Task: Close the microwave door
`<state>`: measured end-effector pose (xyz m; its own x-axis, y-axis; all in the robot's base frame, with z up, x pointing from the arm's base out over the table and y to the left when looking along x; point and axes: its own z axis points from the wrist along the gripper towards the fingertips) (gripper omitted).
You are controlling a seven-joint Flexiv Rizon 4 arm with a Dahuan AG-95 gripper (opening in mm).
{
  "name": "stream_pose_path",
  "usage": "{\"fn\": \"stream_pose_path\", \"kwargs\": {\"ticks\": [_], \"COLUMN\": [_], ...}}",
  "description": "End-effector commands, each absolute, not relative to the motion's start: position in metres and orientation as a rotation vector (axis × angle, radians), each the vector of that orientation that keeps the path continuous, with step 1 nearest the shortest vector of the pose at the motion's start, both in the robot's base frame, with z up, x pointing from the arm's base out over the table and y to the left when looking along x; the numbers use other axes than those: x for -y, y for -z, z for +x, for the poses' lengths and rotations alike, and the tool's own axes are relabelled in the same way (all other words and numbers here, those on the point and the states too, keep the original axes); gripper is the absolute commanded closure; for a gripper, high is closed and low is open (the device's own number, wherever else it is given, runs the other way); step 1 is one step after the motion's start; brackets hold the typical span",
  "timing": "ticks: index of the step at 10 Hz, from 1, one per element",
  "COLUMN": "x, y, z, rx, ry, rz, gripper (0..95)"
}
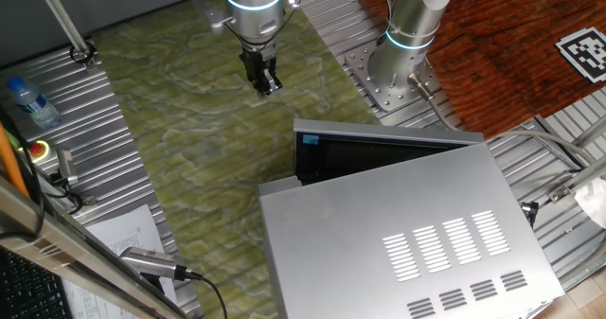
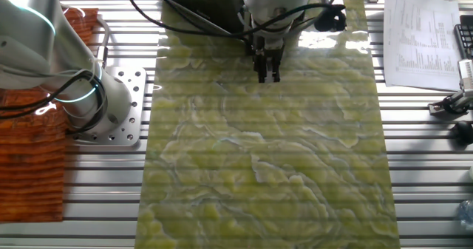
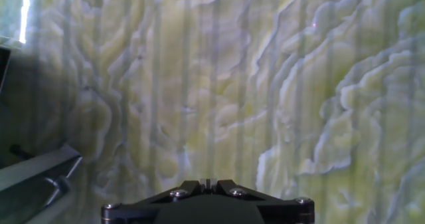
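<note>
One fixed view, left edge: water bottle (image 1: 27,103) standing on the ribbed metal counter (image 1: 104,130); red button (image 1: 40,150) just below it; printed papers (image 1: 128,232) lower down, with a grey device (image 1: 151,262) mounted above them; green marbled mat (image 1: 204,120) covers the counter's middle.

Centre top: gripper (image 1: 264,80) hangs from the arm above the mat, pointing down, touching nothing; fingers look drawn close together with only a thin slit between, nothing pinched; well apart from the microwave.

Right of it: arm base (image 1: 398,68) bolted to a plate; red-brown wood-grain sheet (image 1: 511,26) behind; black-and-white marker tag (image 1: 585,52) at the far right edge.

Lower right: microwave (image 1: 398,234), big silver box, slit vents on its top, standing on the mat and running out of frame below; microwave door (image 1: 388,139) stands ajar at the box's far side, silver edge on top, dark inner face showing, small blue mark near its left end; wedge-shaped gap, widest at the left, narrowing to the right.

The other fixed view: arm base (image 2: 96,108) left; gripper (image 2: 267,66) top centre over the mat (image 2: 266,153), fingers near-parallel and close; papers (image 2: 421,35) right; microwave partly in frame at the top.

Hand view: mat (image 3: 219,84) fills the frame; gripper body at the bottom edge, fingertips not seen.
</note>
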<state>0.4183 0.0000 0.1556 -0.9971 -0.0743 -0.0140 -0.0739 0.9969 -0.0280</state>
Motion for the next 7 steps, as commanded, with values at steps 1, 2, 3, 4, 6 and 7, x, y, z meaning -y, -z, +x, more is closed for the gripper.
{"fn": "stream_pose_path", "kwargs": {"ticks": [1,2,3,4,6,7], "x": [0.000,0.000,0.000,-0.007,-0.023,-0.027], "y": [-0.157,-0.157,-0.157,-0.157,-0.160,-0.161], "z": [0.417,0.417,0.417,0.411,0.396,0.391], "rx": [-3.137,-3.140,-3.143,-3.154,-3.164,-3.167], "ry": [0.046,0.042,0.025,-0.002,-0.034,-0.050], "rz": [-0.041,-0.011,0.012,0.036,0.081,0.092], "gripper": [95.0,95.0,95.0,95.0,95.0,95.0]}}
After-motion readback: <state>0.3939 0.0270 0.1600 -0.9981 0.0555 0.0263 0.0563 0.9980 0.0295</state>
